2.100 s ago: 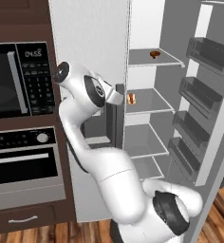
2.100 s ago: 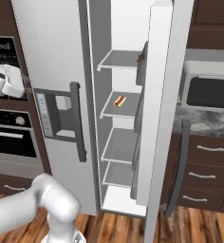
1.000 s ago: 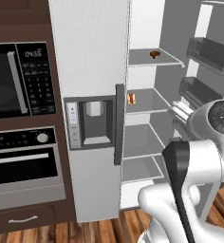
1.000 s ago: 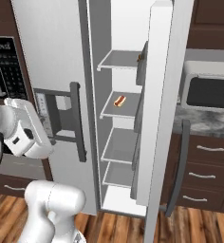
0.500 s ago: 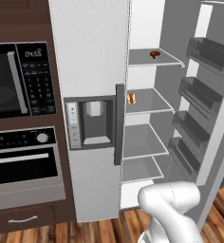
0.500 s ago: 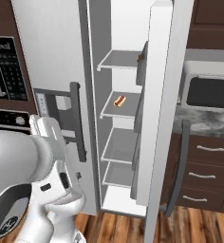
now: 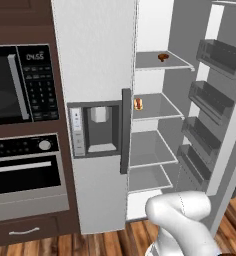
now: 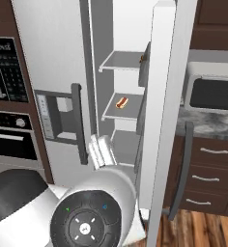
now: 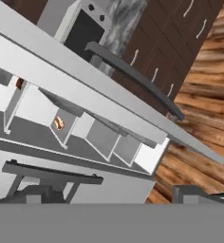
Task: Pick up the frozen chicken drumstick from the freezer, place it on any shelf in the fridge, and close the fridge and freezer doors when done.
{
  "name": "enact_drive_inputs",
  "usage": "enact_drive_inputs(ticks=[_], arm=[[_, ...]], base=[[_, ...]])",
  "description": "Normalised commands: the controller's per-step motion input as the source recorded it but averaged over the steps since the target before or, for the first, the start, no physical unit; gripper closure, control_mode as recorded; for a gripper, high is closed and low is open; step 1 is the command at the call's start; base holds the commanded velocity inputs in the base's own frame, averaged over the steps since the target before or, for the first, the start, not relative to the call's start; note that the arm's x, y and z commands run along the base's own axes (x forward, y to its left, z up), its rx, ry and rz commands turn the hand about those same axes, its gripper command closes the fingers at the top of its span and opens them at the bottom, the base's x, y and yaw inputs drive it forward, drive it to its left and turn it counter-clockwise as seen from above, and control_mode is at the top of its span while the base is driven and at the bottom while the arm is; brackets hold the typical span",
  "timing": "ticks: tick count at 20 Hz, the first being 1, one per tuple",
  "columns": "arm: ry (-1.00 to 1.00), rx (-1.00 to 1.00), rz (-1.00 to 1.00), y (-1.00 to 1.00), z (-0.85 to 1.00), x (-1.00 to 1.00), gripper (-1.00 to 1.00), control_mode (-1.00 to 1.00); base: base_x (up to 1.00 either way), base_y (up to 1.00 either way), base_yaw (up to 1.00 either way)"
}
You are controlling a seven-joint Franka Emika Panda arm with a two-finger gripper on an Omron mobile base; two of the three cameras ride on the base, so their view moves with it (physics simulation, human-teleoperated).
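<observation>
The frozen chicken drumstick (image 7: 162, 57), a small orange-brown lump, lies on the top shelf (image 7: 152, 64) of the fridge (image 7: 155, 130); the hand view shows the drumstick (image 9: 20, 83) too. The freezer door (image 7: 95, 110) with its dispenser panel looks shut. The plain fridge door (image 8: 166, 96) stands wide open, its bins (image 7: 215, 55) facing the shelves. My gripper (image 9: 116, 194) is low in front of the unit, open and holding nothing, tilted down towards the open fridge and its door.
An orange item with a pale band (image 7: 138, 104) sits on the second shelf. A black microwave (image 7: 10, 85) and an oven (image 7: 25, 175) stand to the left of the unit. A stone counter (image 8: 207, 123) with drawers (image 8: 207, 178) lies behind the open door.
The arm has swung away from the freezer door, across the front and down low. The gripper stays open. The items on the shelves and both doors have not moved.
</observation>
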Motion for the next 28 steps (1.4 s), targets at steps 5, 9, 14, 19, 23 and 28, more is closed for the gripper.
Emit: enact_drive_inputs(ticks=[5, 9, 14, 19, 23, 28], arm=[[-0.01, -0.01, 0.09, -0.69, -0.41, 0.92, -1.0, -1.0], [-0.02, 0.0, 0.04, -0.42, -0.18, 0.64, -1.0, -1.0], [0.0, 0.0, 0.01, -0.9, -0.33, 0.62, -1.0, -1.0], [0.0, 0.0, 0.0, -0.75, -0.29, 0.69, -1.0, -1.0], [0.0, -0.01, 0.0, -0.59, -0.13, 0.69, -1.0, -1.0], [0.0, -0.02, 0.0, -0.47, -0.18, 0.83, -1.0, -1.0]], base=[[0.0, 0.0, 0.0], [0.0, 0.0, 0.0], [0.0, 0.0, 0.0], [0.0, 0.0, 0.0], [0.0, 0.0, 0.0], [0.0, 0.0, 0.0]])
